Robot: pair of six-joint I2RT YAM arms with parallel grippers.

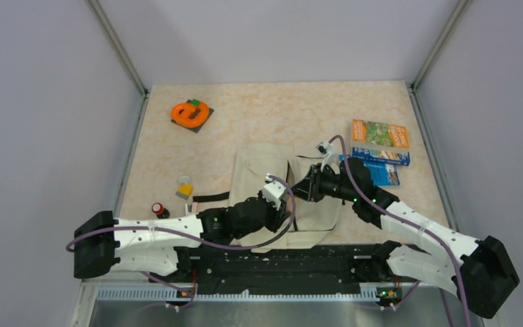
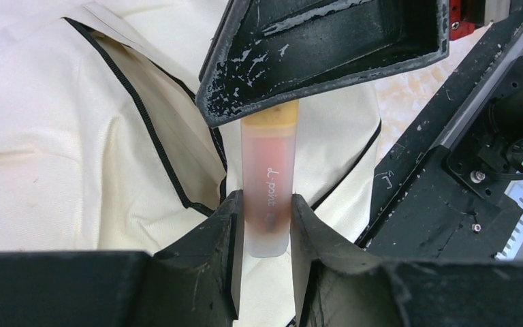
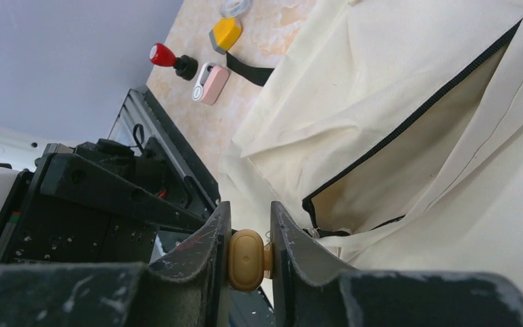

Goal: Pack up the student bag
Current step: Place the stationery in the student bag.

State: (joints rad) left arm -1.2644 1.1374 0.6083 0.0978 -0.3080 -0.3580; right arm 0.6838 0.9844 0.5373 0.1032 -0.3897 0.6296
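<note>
The student bag lies flat mid-table, cream with black zipper trim, and one pocket gapes open. Over its middle both grippers meet. My left gripper is shut on the lower end of a frosted pinkish tube with white lettering. The tube's tan cap sits between the pads of my right gripper, which is shut on it. In the left wrist view the right gripper's black fingers cover the cap end. From above, the left gripper and right gripper hide the tube.
Left of the bag lie a yellow piece, a red-topped black item, a pink gadget and a black strap. An orange tape dispenser sits far left. Orange and blue booklets lie right.
</note>
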